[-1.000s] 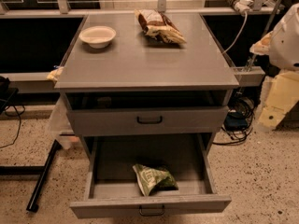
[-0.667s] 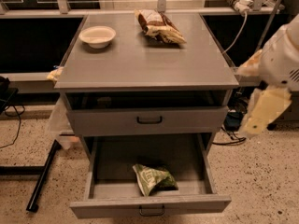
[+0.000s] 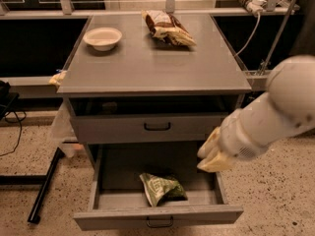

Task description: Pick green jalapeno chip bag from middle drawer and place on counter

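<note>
The green jalapeno chip bag (image 3: 162, 188) lies crumpled in the open middle drawer (image 3: 157, 214), near its front and centre. The grey counter (image 3: 157, 70) tops the cabinet above it. My gripper (image 3: 210, 155), pale yellow at the end of the thick white arm (image 3: 268, 119), hangs over the drawer's right side. It is up and to the right of the bag and does not touch it.
A white bowl (image 3: 102, 37) and a brown-and-cream chip bag (image 3: 168, 27) sit on the counter's far part. The handled drawer above (image 3: 157, 127) is slightly ajar. A black stand leg (image 3: 44, 186) lies on the speckled floor at left. Cables hang at the back right (image 3: 248, 31).
My arm has swung in from the right edge, left and down, so the gripper now sits over the open drawer's right side. The bag and drawers have not moved.
</note>
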Controlling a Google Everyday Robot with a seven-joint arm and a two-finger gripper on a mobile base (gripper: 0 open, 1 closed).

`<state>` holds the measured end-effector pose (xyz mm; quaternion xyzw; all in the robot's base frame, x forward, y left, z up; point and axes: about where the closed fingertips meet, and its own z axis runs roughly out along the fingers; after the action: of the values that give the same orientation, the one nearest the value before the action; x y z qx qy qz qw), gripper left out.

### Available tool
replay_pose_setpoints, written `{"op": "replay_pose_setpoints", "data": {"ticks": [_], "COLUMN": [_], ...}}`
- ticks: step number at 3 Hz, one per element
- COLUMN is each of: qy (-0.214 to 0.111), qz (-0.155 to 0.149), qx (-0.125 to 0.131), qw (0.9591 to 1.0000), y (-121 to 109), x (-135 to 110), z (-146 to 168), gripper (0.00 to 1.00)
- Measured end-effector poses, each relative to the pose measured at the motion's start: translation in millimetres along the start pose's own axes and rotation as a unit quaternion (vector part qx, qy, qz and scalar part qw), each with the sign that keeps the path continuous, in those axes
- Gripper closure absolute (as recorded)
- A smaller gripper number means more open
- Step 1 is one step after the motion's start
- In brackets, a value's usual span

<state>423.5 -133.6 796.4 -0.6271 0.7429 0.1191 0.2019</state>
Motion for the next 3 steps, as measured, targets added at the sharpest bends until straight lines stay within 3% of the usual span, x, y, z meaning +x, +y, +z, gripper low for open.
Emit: {"op": "replay_pose_setpoints", "data": {"ticks": [1, 2, 3], "qy": [-0.002, -0.001, 0.000], "qz": [0.007, 0.006, -0.016], "qx": [-0.001, 0.000, -0.005], "qw": [1.0000, 1.0000, 0.9999], "y": [5, 5, 0], "x": [10, 9, 23], "z": [32, 30, 59], "gripper": [0.88, 1.00, 1.00]}}
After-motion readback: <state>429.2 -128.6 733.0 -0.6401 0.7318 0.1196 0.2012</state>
